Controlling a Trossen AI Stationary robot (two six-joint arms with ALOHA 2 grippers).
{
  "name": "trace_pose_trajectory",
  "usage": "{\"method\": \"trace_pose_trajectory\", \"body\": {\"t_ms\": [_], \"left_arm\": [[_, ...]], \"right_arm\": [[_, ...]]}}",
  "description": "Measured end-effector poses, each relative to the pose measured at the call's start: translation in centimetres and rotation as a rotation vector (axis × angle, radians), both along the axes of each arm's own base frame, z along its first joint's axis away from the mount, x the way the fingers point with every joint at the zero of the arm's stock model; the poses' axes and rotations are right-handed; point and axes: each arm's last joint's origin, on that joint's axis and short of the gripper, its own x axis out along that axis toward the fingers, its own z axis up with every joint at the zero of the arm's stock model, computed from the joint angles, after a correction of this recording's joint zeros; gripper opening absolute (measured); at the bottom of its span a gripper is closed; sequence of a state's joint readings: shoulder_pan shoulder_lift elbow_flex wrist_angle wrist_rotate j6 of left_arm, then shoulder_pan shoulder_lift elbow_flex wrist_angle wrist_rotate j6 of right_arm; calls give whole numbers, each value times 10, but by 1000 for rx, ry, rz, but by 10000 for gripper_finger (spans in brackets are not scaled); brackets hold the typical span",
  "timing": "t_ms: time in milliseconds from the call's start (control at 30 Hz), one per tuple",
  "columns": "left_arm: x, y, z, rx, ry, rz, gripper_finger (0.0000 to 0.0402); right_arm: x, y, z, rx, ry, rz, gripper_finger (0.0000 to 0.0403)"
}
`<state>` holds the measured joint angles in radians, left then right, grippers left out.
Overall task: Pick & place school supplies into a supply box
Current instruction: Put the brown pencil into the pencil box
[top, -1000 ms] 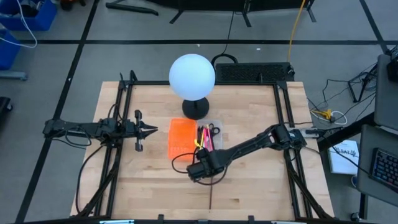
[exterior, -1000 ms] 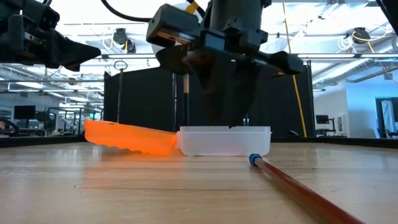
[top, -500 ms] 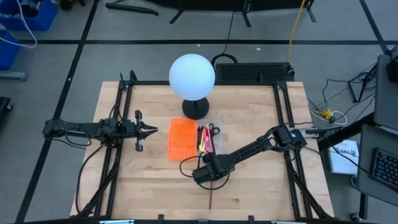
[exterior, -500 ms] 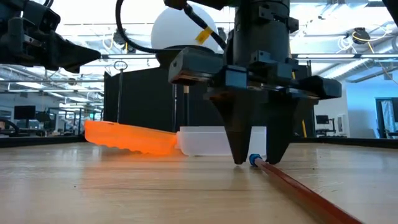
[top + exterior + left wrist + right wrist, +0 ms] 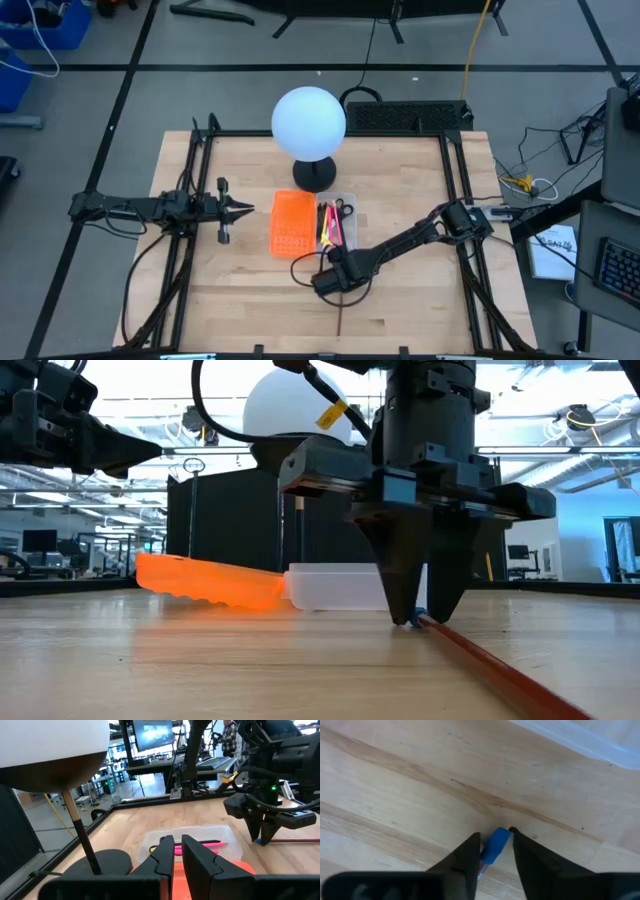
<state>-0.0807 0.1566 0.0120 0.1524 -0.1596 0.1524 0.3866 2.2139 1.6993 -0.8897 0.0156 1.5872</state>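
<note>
Pencil [image 5: 480,662] with a blue cap lies on the table [image 5: 420,220], just short of the supply box [image 5: 338,222], its long axis running from the box toward the table's near edge. The right pincer [image 5: 425,618] straddles its blue end, fingers either side, clenching but seemingly not yet tight. The left pincer [image 5: 243,209], nearly clenched and empty, waits well apart to the left.

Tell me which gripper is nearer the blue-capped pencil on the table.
Right. The right gripper straddles the blue-capped pencil at its blue end; the left gripper hovers far off, beyond the orange tray half.
</note>
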Motion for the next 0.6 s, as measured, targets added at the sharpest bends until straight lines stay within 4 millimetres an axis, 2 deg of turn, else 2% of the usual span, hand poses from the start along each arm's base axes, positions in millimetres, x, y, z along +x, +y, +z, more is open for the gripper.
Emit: {"method": "trace_pose_trajectory", "body": {"t_ms": [267,367,467,600], "left_arm": [[0,0,0,7,0,0,44],[0,0,0,6,0,0,44],[0,0,0,3,0,0,44],[0,0,0,2,-1,0,44]], "right_arm": [[1,1,-1,-10,-17,42,27],[1,1,5,2,-33,61,18],[1,-1,18,20,-81,55,20],[0,-7,56,15,-204,50,23]]}}
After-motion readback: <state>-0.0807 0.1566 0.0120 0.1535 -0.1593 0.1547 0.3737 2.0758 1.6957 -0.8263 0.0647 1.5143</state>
